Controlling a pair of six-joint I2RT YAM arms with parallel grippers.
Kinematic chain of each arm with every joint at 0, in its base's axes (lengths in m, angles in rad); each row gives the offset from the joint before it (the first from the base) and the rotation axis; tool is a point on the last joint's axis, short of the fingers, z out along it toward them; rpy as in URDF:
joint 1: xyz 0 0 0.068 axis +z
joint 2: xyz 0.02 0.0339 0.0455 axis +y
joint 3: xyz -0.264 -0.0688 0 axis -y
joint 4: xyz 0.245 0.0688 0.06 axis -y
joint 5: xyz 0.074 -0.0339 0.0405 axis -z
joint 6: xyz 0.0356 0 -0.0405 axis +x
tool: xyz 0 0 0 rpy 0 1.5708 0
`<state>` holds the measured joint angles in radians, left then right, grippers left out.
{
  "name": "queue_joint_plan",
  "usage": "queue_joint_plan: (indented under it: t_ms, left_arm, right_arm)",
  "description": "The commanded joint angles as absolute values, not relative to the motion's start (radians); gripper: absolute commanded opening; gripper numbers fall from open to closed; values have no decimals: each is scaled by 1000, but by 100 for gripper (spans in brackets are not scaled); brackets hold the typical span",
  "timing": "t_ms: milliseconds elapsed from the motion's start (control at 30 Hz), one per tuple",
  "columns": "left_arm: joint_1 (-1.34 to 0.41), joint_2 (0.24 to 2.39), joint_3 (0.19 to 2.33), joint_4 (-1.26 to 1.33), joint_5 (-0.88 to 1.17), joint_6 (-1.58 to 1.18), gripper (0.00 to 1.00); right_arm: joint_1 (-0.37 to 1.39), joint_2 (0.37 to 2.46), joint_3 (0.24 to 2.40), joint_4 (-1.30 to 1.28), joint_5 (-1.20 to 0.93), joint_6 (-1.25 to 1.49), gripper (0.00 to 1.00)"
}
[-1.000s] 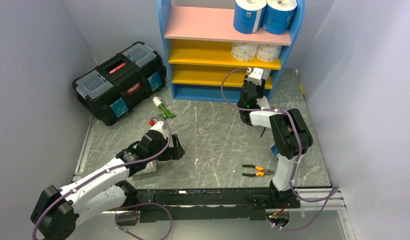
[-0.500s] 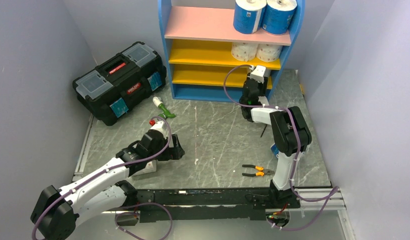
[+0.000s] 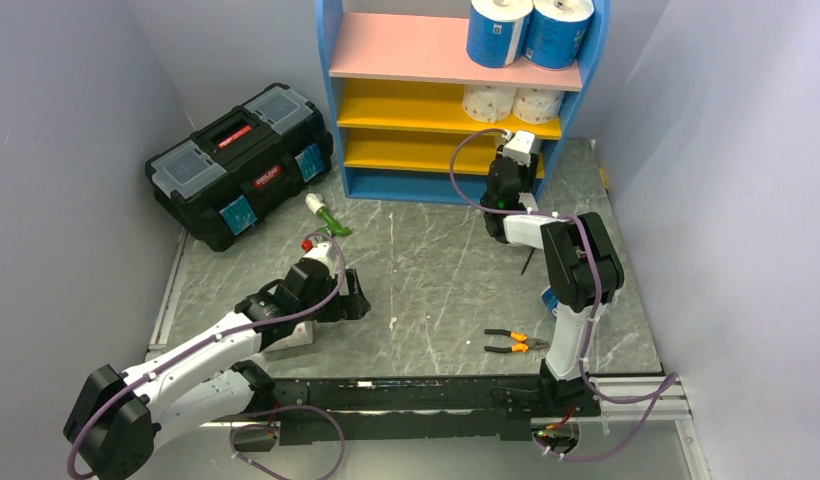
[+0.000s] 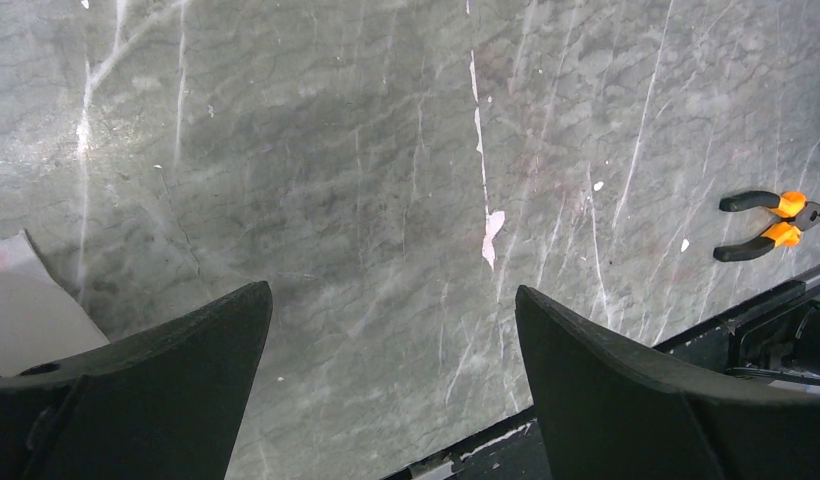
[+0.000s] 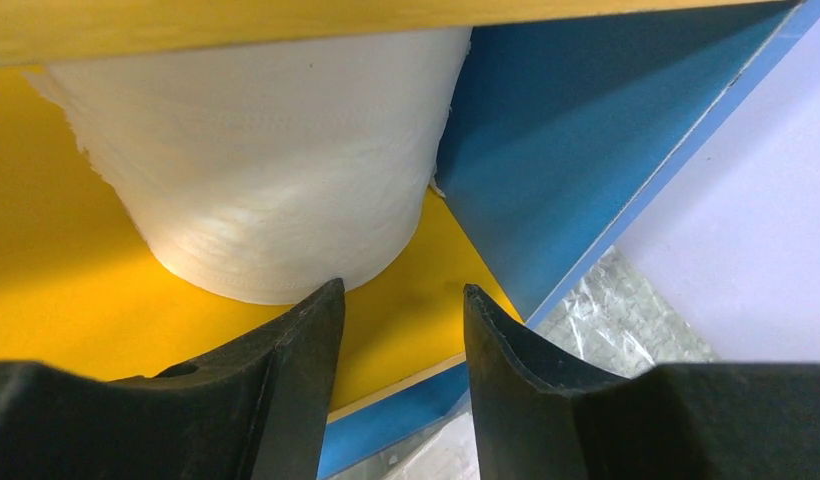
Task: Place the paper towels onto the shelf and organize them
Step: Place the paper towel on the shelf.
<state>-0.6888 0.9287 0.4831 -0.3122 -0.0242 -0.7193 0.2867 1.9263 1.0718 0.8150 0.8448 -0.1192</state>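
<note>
The shelf (image 3: 329, 100) stands at the back, with a pink top board and two yellow boards below. Two blue-wrapped paper towels (image 3: 498, 30) stand on the pink board, and two white dotted ones (image 3: 488, 102) sit on the upper yellow board. My right gripper (image 3: 516, 145) is at the right end of the lower yellow board (image 5: 46, 300). In the right wrist view its jaws (image 5: 402, 287) stand open, nothing between them. A plain white roll (image 5: 266, 180) stands just ahead, beside the blue side wall (image 5: 566, 150). My left gripper (image 4: 391, 290) hangs open over the bare floor.
A black toolbox (image 3: 241, 165) lies at the left, with a green and white bottle (image 3: 324, 216) on the floor near it. Orange-handled pliers (image 3: 514, 343) lie in front of the right arm's base. A white object (image 3: 296, 335) rests under the left arm.
My right gripper has edged to the right, closer in to the shelf's lower board. The left arm has barely shifted.
</note>
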Motion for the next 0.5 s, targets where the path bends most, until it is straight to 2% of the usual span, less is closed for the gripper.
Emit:
queue_joint_plan:
  t_ms: [0,100,167,467]
  left_arm:
    - [-690,917,515,-298,-21,-715,98]
    - [-690,903,507,-296,-21,-718,98]
    - [-689,891,501,-300,-24,-722,98]
    - [-689,784,442,-293,-11,-747,98]
  right_arm:
    - [283,1891,1067,830,842,-109,54]
    - [309,1866,1035,871,834,-137,67]
    - [331,1849,1014,905,857,-160,72]
    - [508,1738,910,977,920,-245,77]
